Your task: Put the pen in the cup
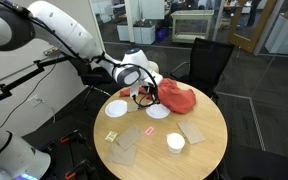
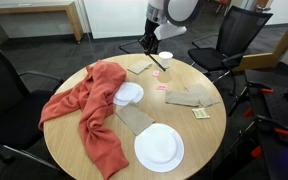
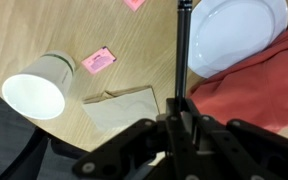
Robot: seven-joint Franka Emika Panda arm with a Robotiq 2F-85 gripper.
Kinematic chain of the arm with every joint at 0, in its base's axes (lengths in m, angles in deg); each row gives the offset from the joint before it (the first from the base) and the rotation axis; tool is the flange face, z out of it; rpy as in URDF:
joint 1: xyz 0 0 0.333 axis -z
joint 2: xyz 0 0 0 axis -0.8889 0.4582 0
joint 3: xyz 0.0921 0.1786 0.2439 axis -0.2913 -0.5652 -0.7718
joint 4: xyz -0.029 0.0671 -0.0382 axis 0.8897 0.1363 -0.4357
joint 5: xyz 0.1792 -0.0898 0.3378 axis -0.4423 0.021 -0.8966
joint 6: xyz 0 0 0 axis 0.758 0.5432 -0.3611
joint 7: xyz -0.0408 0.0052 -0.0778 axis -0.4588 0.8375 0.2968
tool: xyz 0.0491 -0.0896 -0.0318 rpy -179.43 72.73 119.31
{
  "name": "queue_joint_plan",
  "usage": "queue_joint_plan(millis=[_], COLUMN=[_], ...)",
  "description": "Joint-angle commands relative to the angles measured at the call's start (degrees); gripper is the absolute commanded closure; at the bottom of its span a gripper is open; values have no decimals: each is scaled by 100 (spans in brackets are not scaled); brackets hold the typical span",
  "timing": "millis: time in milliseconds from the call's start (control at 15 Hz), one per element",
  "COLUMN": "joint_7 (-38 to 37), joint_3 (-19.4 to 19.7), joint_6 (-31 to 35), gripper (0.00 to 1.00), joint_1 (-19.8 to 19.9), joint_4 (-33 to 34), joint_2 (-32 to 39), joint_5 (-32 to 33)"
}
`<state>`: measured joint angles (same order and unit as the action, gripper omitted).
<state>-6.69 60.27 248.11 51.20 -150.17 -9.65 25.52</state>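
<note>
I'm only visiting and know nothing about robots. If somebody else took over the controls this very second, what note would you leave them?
Gripper: jaws shut on the thin black pen, which is held clear of the round wooden table.
Small white round cup: upright near the table's edge and apparently empty in the wrist view. It is well apart from the gripper.
Done: the pen is in the grasp.
Left: carry the pen over the cup, lower it in and open the jaws.
Nearby: a flat white round plate and a crumpled red cloth lie beside the pen.

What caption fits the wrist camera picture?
Gripper holds the pen over the table, between the cup and a white plate.
</note>
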Motion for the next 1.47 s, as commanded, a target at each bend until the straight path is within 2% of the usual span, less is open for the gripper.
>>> queue_joint_plan(millis=[0, 333, 667, 1400], joint_7=[-785, -1984, -2953, -4430], joint_3=[566, 1722, 2822, 4636], joint_6=[463, 890, 852, 653], gripper=[97, 97, 97, 97], joint_1=[-410, -1279, -2148, -3431], joint_4=[17, 122, 276, 344], joint_2=[179, 631, 1190, 2664], joint_5=[388, 772, 699, 246])
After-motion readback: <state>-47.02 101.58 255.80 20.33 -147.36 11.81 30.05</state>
